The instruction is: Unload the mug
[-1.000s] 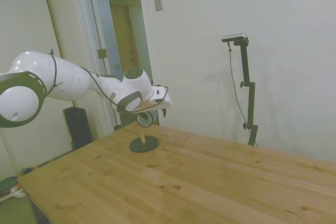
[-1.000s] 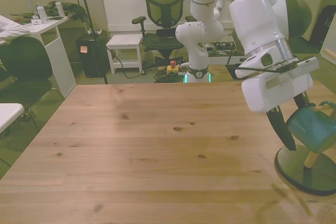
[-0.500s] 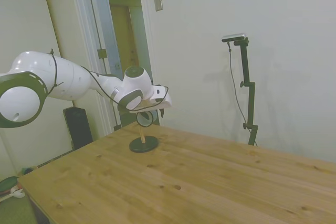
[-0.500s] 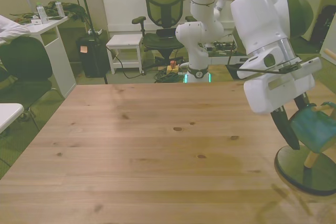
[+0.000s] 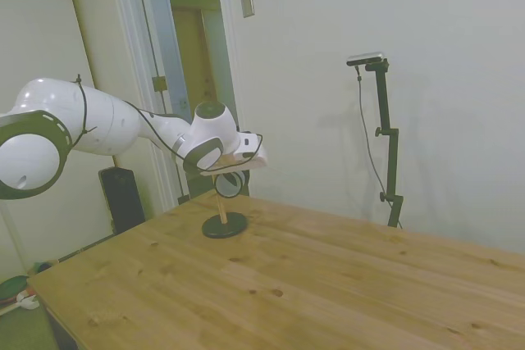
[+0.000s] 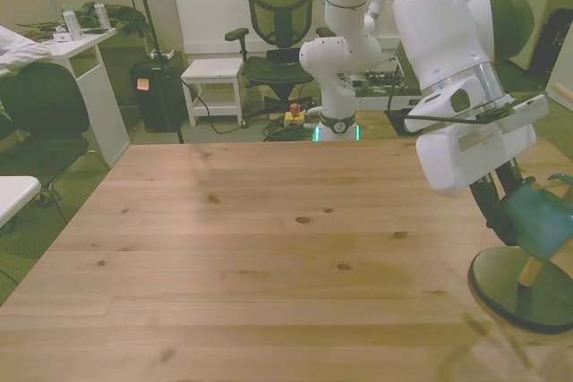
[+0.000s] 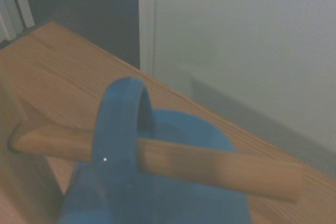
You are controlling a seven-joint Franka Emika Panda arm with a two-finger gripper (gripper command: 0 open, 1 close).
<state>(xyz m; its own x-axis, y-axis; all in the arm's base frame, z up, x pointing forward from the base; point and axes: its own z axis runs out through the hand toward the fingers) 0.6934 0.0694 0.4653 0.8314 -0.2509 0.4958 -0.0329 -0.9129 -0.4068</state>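
Pale walls and a doorway stand behind a wooden counter in the side view; across it in the front view are an office chair, a white stool and a white desk at the front view's left. A wooden peg stand with a dark round base sits at the counter's edge on the front view's right, toward the near corner; in the side view the same stand is near the counter's far corner by the doorway. The mug hangs tilted on the stand's peg, above the base and clear of the counter; the wrist view shows its blue handle looped around the wooden peg, which runs straight through it. The white arm reaches down over the stand; the fingers are dark and only one is plainly seen, lying just beside the mug on the side toward the front view's left, seemingly touching its wall; the other is partly hidden by the mug, and the two are closing on it. In the side view the mug shows its round mouth just under the wrist.
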